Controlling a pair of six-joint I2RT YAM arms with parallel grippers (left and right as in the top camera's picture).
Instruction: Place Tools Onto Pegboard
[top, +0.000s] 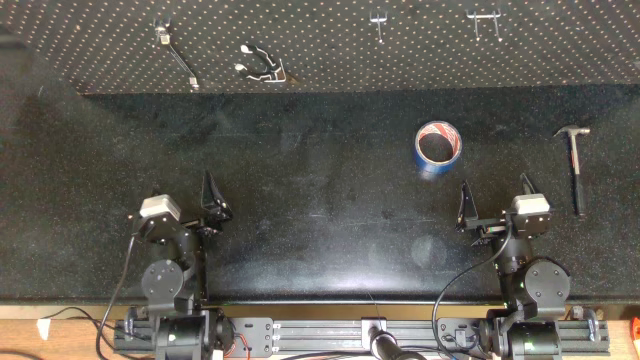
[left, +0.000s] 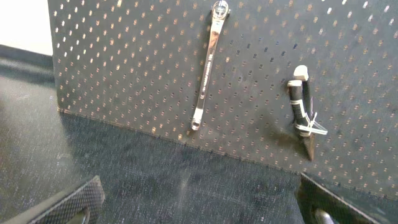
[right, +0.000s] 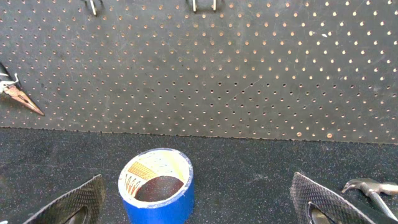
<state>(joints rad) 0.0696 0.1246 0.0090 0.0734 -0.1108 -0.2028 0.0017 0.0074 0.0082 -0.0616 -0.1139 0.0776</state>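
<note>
While the wrench (top: 178, 58) and the pliers (top: 262, 65) are already hung on the pegboard (top: 90, 40) at the left, the left gripper (left: 198, 208) is parked near the front of the table (top: 320, 180), its fingers spread with nothing between them. Farther right, the roll of tape (top: 438, 148) is stood just ahead of the right gripper (top: 496, 203), whose fingers are likewise spread and empty; the hammer (top: 574, 165) is laid at the far right. Bare hooks (top: 378, 22) are seen above. It is judged that the roll's wall should be straddled squarely and pinched firmly, so its hole can be slid over a hook.
</note>
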